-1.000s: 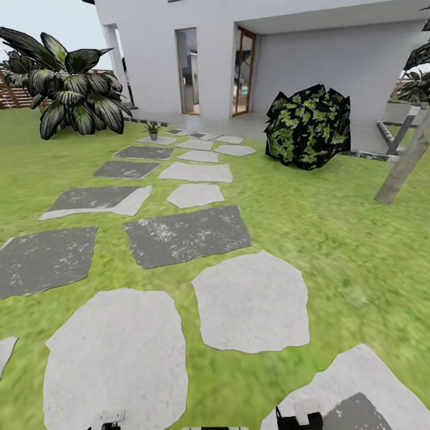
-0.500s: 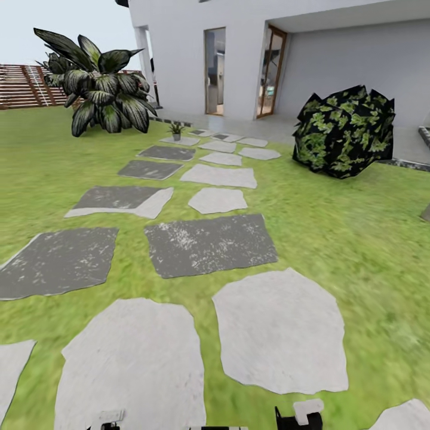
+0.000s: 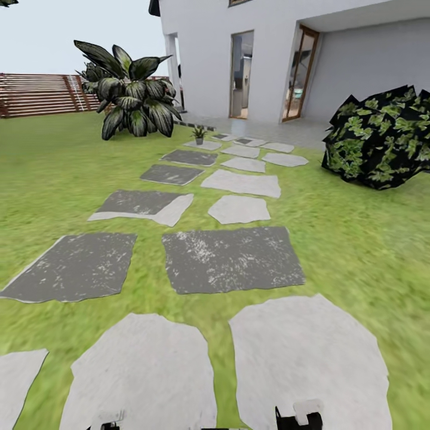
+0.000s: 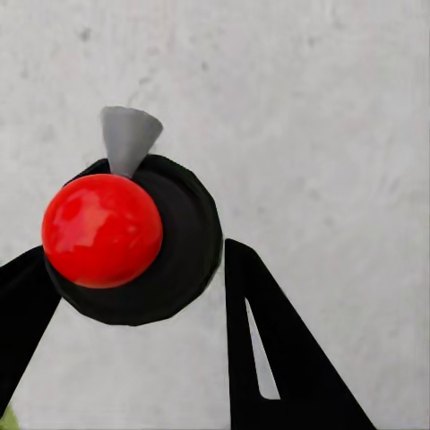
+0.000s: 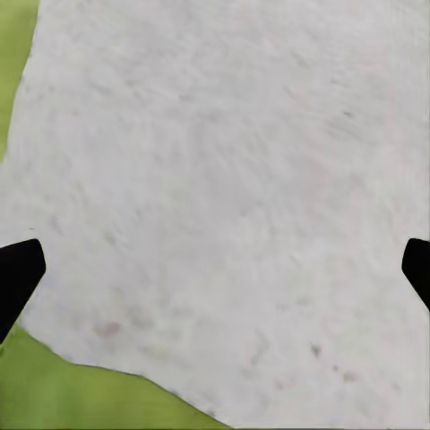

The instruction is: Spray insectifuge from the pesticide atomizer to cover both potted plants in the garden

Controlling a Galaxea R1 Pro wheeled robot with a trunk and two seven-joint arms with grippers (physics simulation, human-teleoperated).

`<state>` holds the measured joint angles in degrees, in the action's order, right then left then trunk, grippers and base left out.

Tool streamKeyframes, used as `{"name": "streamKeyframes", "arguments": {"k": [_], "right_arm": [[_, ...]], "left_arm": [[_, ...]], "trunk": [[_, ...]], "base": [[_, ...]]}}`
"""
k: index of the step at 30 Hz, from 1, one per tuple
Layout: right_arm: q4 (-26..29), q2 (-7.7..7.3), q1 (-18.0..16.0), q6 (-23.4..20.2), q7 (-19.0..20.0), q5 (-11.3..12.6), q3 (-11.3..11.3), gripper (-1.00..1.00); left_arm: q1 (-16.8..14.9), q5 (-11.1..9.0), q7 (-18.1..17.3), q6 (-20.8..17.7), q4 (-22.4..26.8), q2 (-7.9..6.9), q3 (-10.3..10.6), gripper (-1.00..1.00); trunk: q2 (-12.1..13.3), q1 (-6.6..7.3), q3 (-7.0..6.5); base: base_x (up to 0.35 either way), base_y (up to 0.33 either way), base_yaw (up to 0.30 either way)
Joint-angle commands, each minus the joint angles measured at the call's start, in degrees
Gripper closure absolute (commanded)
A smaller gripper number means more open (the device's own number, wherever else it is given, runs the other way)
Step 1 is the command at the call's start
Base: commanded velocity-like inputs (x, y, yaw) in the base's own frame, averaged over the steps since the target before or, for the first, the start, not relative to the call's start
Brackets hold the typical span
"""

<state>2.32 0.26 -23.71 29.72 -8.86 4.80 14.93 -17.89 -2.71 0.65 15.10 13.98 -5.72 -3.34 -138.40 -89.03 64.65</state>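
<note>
With the pesticide atomizer (image 4: 125,237) clamped in the left gripper (image 4: 134,296) and the right gripper (image 5: 215,269) spread empty, it must next reach the far potted plant (image 3: 199,133) along the stepping stones (image 3: 233,260).

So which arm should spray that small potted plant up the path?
Left. Its end effector is shut on what looks like the atomizer; the right end effector is open and empty over a stone. The plant lies far ahead.

A home garden: green lawn (image 3: 71,173) crossed by flat grey stepping stones (image 3: 230,258), brown slatted wood fence (image 3: 42,94), white house (image 3: 269,54) behind.
</note>
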Motion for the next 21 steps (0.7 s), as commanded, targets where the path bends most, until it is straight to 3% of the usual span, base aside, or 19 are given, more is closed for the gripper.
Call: {"name": "streamKeyframes", "arguments": {"k": [1,21], "right_arm": [[0.0,0.01,0.0,0.2,-0.2,0.5,0.5,-1.0],[0.0,-0.03,0.0,0.2,-0.2,0.5,0.5,-1.0]], "left_arm": [[0.0,-0.3,0.0,0.2,-0.1,0.01,-0.1,1.0],[0.0,-0.2,0.1,0.2,-0.1,0.01,-0.1,1.0]], "trunk": [[0.0,-0.01,-0.01],[0.0,-0.01,-0.99]], "base": [[0.338,0.0,0.233],[0.338,0.0,0.237]]}}
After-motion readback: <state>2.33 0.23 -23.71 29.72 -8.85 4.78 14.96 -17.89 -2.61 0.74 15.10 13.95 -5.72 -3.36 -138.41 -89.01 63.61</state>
